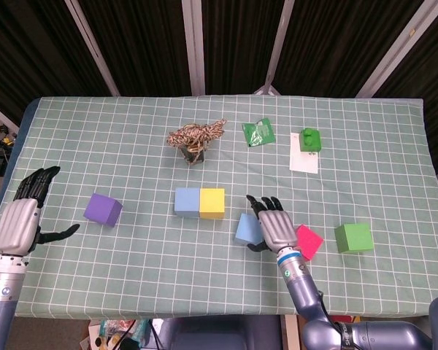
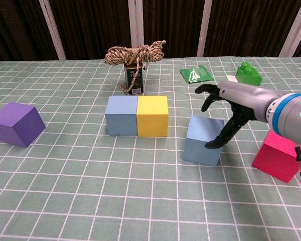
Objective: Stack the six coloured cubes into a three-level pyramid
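Chest view: right hand (image 2: 230,103), fingers (image 2: 204,90) spread, over skewed loose blue cube (image 2: 204,139).

two cubes (image 1: 200,202) touching side by side, can (image 1: 193,152) behind them, lone cube (image 1: 247,228) to their right

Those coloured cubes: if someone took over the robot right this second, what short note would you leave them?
Left hand: open, idle at the table's left edge.
Right hand: open, beside the loose blue cube; contact unclear, not gripped.
Blue cube and yellow cube sit touching: the start of a base row.
Purple cube, pink cube and green cube lie apart, unstacked.
Left: finish the base, then build both upper levels.
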### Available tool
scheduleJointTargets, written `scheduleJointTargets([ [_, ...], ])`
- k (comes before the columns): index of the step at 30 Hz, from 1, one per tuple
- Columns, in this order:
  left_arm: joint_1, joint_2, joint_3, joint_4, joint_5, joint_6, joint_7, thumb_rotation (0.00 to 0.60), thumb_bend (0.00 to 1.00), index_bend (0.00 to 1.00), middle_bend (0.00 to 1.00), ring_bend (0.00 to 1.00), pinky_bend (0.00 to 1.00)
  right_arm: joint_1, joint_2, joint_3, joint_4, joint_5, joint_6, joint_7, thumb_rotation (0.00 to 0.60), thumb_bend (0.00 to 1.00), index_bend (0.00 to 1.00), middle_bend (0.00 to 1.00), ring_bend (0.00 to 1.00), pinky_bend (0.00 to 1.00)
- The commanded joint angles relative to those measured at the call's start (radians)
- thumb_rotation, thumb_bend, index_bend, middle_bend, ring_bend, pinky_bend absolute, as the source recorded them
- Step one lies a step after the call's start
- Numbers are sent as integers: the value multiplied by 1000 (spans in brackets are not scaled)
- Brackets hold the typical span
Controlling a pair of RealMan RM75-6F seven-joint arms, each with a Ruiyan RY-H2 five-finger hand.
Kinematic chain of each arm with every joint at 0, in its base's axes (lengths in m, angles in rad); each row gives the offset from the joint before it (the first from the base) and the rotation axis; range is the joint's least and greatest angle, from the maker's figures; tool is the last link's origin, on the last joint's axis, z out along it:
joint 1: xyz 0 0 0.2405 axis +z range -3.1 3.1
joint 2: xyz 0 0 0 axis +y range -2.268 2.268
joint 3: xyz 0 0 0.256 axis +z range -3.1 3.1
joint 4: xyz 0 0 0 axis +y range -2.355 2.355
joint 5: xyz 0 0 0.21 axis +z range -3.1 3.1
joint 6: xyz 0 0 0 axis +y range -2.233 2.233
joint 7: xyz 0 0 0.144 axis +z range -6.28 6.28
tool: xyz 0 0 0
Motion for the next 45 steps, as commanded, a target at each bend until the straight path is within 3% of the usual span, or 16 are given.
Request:
scheduleJointTargets([
  [1,2,0,-4,0,0,-4,0,600,139,0,50,0,0,4,-7,-2,-4,5,4,1,600,159,0,246,102,0],
  [9,10,3,-15,-3,4,-13,-3,600,140,0,50,0,0,13,-26,-9,0,8,20,-2,600,160,0,250,108,0],
  [17,18,6,-27,-5,7,-21,-10,600,140,0,51,0,0,17,-44,-19,43,13,29,3,600,164,0,339,199,0],
  [25,24,8,-35,-6,11,-31,-12,600,140,0,50,0,1,9,-38,-33,61,-31,21,36,600,241,0,404,274,0],
  [36,29,1,-43,-3,12,-40,-2,600,140,0,51,0,1,14,52,-35,108,-174,-73,142,600,242,0,405,276,0],
  [45,28,-14,-52,0,6,-47,17,600,140,0,51,0,0,65,135,-32,245,-294,-235,243,600,242,0,405,276,0],
])
